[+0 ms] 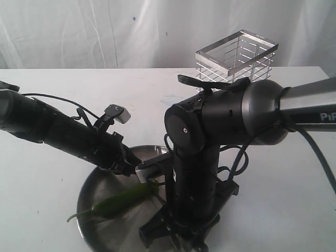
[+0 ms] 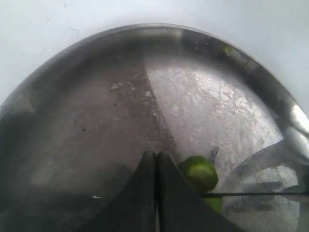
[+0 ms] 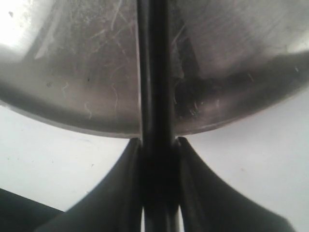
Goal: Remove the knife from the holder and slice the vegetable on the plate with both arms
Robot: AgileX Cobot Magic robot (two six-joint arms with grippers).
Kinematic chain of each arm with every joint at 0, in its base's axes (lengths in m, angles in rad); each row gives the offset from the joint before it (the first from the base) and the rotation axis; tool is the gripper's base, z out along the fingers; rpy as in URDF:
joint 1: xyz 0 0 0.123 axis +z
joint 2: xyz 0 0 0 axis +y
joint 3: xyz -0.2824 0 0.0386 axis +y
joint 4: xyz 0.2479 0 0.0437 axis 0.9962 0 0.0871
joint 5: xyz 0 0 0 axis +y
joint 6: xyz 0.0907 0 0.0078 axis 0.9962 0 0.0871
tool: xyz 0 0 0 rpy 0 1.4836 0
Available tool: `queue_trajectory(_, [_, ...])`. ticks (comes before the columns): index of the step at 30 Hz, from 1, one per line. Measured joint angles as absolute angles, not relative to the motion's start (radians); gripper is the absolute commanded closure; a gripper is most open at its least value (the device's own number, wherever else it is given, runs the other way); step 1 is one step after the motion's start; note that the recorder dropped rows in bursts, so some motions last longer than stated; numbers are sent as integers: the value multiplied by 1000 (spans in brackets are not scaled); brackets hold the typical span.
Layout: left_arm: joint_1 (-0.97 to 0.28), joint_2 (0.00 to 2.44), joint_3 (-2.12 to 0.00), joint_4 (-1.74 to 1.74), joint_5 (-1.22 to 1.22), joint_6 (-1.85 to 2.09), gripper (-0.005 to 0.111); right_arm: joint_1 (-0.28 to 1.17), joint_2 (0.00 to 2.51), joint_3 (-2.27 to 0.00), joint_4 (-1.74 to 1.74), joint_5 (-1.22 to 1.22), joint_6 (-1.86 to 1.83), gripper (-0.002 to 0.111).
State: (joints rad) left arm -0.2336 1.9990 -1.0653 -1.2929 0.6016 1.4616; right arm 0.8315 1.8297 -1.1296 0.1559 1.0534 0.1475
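On scratched plate, glossy chili

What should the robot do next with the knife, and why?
Probably press the knife down through the chili: the right jaws grip its handle over the plate, and its blade edge lies by the green flesh.

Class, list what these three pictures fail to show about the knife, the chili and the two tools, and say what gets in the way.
1. Knife blade: exterior view, hidden behind the right arm; right wrist view, only a dark edge-on bar.
2. Right tool: exterior view, partly cut off by the bottom edge.
3. Left tool touching the chili? Left wrist view, its own fingers hide that.
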Motion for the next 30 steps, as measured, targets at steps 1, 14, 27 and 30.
queue_trajectory(1, [-234, 1999, -1065, -1286, 603, 1462, 107, 832, 1830, -1130, 156, 1053, 147, 108])
queue_trajectory(14, [-224, 2030, -1079, -1227, 664, 1346, 107, 832, 1858, -1125, 139, 1041, 155, 108])
queue_trajectory(27, [-224, 2032, -1079, -1214, 664, 1342, 107, 832, 1880, -1127, 119, 1061, 157, 108])
queue_trajectory(30, [-224, 2032, -1073, -1218, 664, 1340, 107, 835, 1880, -1127, 81, 1072, 180, 108])
